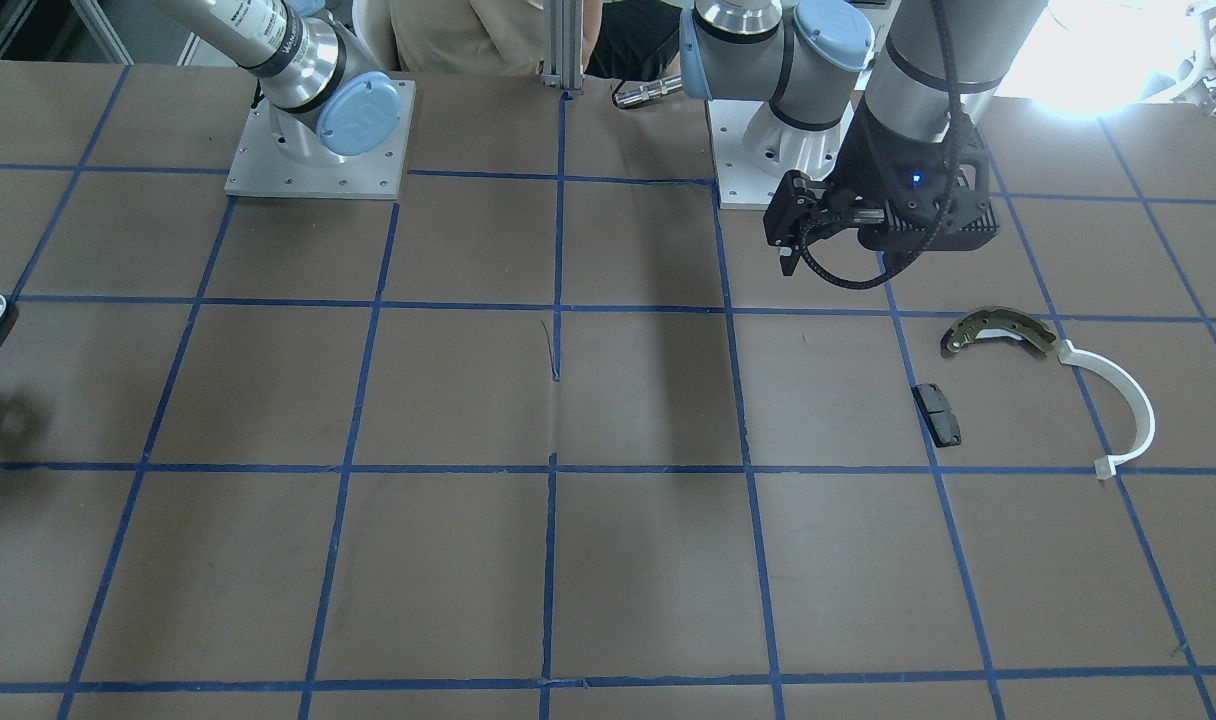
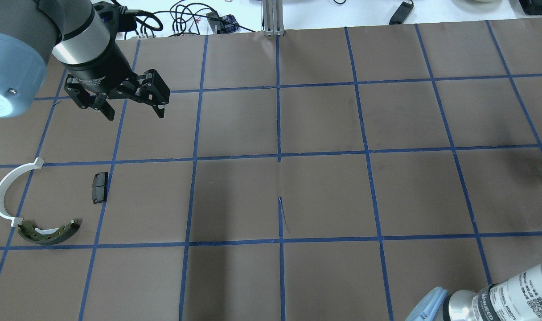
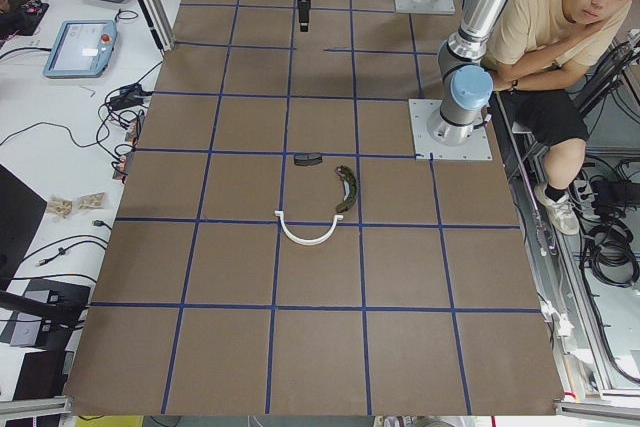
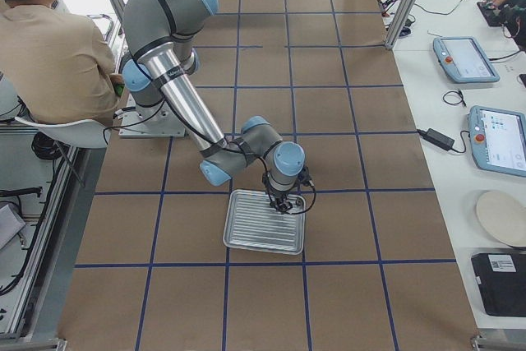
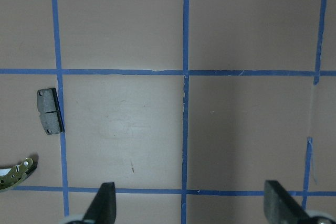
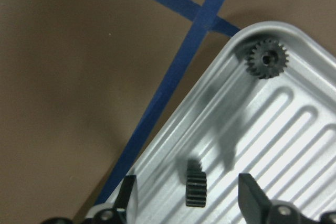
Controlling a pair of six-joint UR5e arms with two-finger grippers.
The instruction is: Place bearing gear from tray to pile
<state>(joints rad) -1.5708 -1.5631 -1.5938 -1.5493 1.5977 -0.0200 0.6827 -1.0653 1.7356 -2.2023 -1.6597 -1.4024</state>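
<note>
Small black gear [image 6: 195, 184] stands on edge on the ridged floor of the tray [image 6: 294, 129], between the fingers of the right hand [image 6: 190, 203]; hand is wide open, pads clear of the gear on both sides, nothing gripped. Second gear [image 6: 268, 59] lies flat in the tray's rounded corner. Tray sits on the desk [image 2: 324, 191] at the robot's right end. Left hand [image 2: 135, 115] hovers above bare desk, spread wide, empty. Pile is well apart at the left end: brake shoe [image 2: 48, 232] just beside one end of the white arc [image 2: 3, 191], black pad [image 2: 100, 187] near, apart from both
</note>
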